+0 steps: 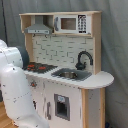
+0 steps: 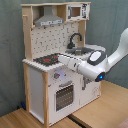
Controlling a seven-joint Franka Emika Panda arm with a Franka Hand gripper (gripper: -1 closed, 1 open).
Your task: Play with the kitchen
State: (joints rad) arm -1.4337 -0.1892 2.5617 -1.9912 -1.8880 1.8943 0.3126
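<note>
One white Franka arm (image 1: 17, 90) filling the lower left corner of the first exterior view, bulking up close in front of the toy kitchen (image 1: 70, 75) and covering part of its front at the first exterior view's left. Standing against a grey curtain (image 1: 115, 50), the kitchen showing a grey hood (image 1: 39, 29) and a toy microwave (image 1: 72, 23) on top, a tiled backboard (image 1: 57, 49) below them. Lying on the light counter: a black hob (image 1: 39, 66) with red rings, a grey sink (image 1: 71, 75), a curved black tap (image 1: 84, 60) rising behind the sink. Pincer not appearing here, so impossible to tell whether spread or pressed together.

Reaching in from the second exterior view's right, the same arm (image 2: 97, 62) bending down from the right edge and stretching sideways across the kitchen (image 2: 50, 65) front, just above the oven door (image 2: 65, 95). Glowing blue, a small light (image 2: 100, 76) on the rounded joint. Ending near the hob (image 2: 46, 59) and the knobs (image 2: 56, 76), the arm's far tip lying close to the counter edge; fingers not discernible there, state of the pincer impossible to tell. Resting on a wooden floor (image 2: 100, 107), the kitchen occupying the middle of the second exterior view, hood (image 2: 48, 20) at top.
</note>
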